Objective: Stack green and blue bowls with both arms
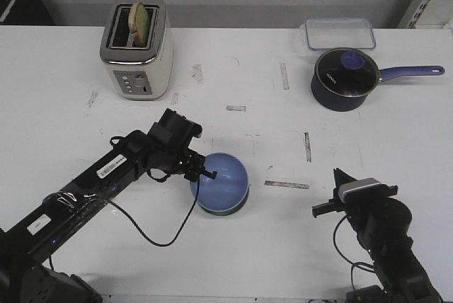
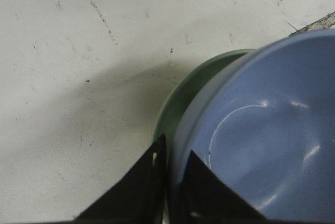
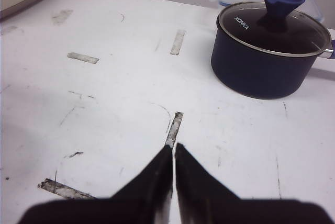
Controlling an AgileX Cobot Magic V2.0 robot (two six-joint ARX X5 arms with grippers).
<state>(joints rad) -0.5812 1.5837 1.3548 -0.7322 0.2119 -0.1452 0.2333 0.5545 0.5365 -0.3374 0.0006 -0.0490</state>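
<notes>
The blue bowl (image 1: 223,181) sits tilted inside the green bowl (image 1: 228,212) near the middle of the table; only a thin strip of green rim shows under it. In the left wrist view the blue bowl (image 2: 261,130) fills the right half of the frame and the green bowl (image 2: 180,96) shows as a crescent beside it. My left gripper (image 1: 206,173) (image 2: 174,152) is shut on the blue bowl's rim, one finger inside and one outside. My right gripper (image 1: 337,175) (image 3: 174,146) is shut and empty, hanging over bare table at the front right, apart from the bowls.
A cream toaster (image 1: 136,49) with bread stands at the back left. A dark blue lidded saucepan (image 1: 345,78) (image 3: 269,48) and a clear lidded box (image 1: 340,33) stand at the back right. Tape marks (image 1: 287,185) dot the table.
</notes>
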